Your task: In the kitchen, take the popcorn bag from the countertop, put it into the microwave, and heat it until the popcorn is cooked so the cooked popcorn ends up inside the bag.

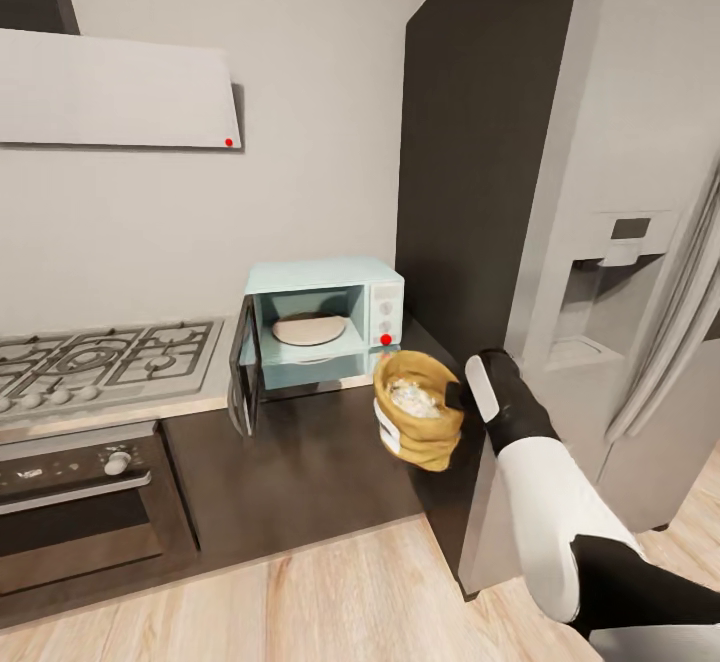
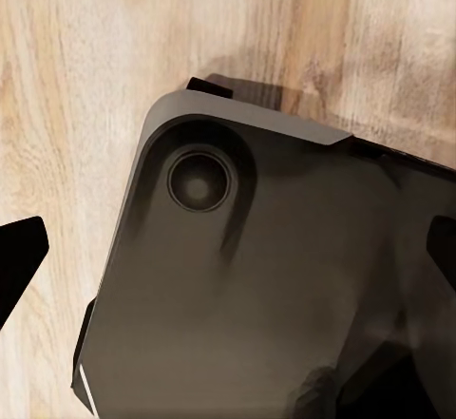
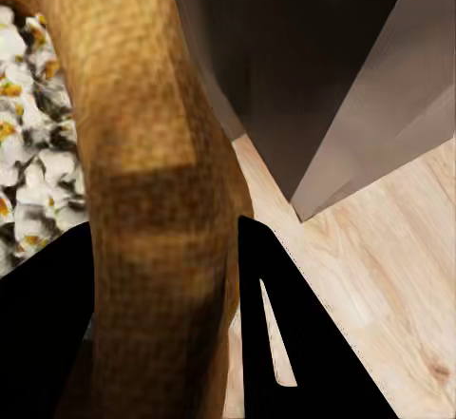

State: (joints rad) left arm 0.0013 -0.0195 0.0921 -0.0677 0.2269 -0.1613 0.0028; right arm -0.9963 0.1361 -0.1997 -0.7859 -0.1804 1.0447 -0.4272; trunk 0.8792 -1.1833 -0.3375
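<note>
The golden-brown popcorn bag (image 1: pixel 418 412) hangs in front of the right end of the dark cabinet (image 1: pixel 300 462), just in front and to the right of the microwave (image 1: pixel 372 277). White popped kernels fill its open top. My right gripper (image 1: pixel 461 398) is shut on the bag's right rim; in the right wrist view the rolled rim (image 3: pixel 157 200) runs between the black fingers (image 3: pixel 285 343), with popcorn (image 3: pixel 33 172) beside it. The microwave's door (image 1: pixel 243 372) stands swung open to the left, showing a pale turntable plate (image 1: pixel 310 328) inside. My left gripper (image 2: pixel 228 257) is open over the robot's base.
A steel gas hob (image 1: pixel 100 357) and black built-in oven (image 1: pixel 80 502) lie left of the microwave. A tall dark panel (image 1: pixel 480 142) and grey fridge (image 1: pixel 620 242) stand close on the right. A range hood (image 1: pixel 110 92) hangs above. Wood floor (image 1: pixel 330 592) runs in front.
</note>
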